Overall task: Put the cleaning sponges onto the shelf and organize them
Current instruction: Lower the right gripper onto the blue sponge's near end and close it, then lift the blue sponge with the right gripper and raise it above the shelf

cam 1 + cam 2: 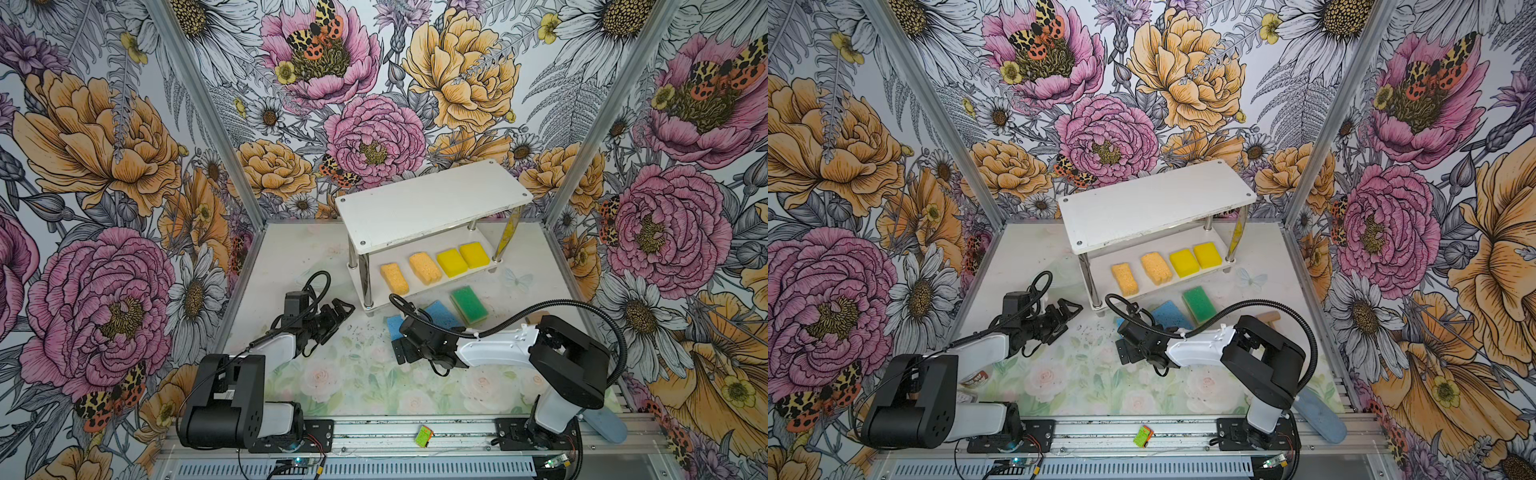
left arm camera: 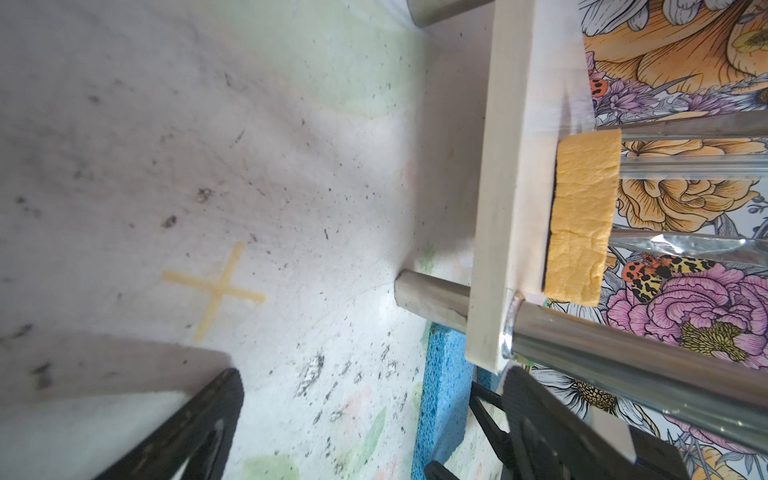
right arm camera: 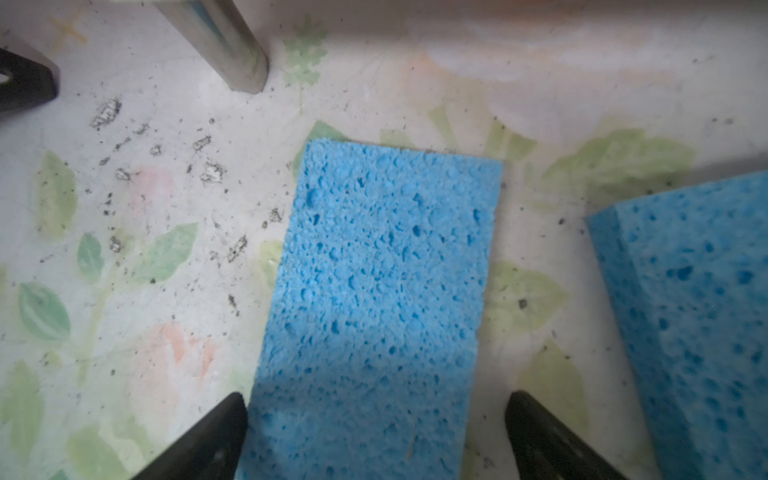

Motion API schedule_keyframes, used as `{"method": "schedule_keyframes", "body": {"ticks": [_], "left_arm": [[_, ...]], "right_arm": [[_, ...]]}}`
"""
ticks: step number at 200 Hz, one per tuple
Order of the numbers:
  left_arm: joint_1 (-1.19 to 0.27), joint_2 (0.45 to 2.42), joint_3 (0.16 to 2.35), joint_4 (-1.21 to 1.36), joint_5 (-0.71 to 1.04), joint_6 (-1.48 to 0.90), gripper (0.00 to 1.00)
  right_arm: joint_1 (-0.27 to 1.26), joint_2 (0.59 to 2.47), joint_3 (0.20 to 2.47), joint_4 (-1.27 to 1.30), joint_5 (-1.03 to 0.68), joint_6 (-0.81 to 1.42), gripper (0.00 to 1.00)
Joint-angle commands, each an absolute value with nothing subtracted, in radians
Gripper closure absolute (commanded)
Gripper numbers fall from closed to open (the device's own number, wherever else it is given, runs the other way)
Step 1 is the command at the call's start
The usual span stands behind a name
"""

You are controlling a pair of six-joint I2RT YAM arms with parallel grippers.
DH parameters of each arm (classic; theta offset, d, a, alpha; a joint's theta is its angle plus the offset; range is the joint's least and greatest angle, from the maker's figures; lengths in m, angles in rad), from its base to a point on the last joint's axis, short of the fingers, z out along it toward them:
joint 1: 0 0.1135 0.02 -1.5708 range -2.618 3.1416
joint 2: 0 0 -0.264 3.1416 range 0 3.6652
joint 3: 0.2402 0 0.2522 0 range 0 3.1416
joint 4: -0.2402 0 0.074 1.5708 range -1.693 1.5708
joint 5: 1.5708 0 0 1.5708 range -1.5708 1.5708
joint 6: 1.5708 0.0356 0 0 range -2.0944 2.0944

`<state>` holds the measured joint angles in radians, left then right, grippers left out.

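On the lower board: four sponges sat in a row on the shelf. Two porous orange-yellow sponges took the left, two bright yellow sponges the right, all lying flat with small gaps between.
Top board: bare white, screw heads at the corners.
On the table, in front of the shelf: a green-topped sponge with a yellow side lay nearest the shelf's right end. A blue sponge and a second blue sponge lay beside it, pitted and thin, apart from each other.
Right gripper: down low, jaws wide apart and straddling the end of the blue sponge. One finger sat right at its long edge, the other stood off it, and nothing was clamped.
Left gripper: jaws apart and empty, just short of the shelf's front chrome leg and the lower board's edge.
Markings: a faint yellow cross showed on the tabletop. The print on a green-and-orange packet on the front rail was too small to read.
Open room: bare tabletop lay between the two grippers.
Behind the right arm: a wooden mallet, mostly hidden.
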<state>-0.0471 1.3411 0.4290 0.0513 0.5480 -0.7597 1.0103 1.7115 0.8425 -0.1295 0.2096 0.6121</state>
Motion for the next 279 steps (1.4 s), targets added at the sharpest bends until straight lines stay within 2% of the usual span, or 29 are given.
{"method": "schedule_keyframes", "body": {"ticks": [1,115,279], "left_arm": [[-0.035,1.348,0.412,0.062,0.563,-0.741,0.01],[-0.038,1.345,0.405,0.064,0.560,-0.743,0.01],[-0.042,1.366,0.422,0.069,0.565,-0.744,0.01]], "right_arm": [[1.028,1.736,0.864,-0.110,0.241,0.612,0.02],[1.055,1.753,0.833,-0.098,0.310,0.587,0.08],[1.051,1.769,0.802,-0.047,0.279,0.554,0.47]]}}
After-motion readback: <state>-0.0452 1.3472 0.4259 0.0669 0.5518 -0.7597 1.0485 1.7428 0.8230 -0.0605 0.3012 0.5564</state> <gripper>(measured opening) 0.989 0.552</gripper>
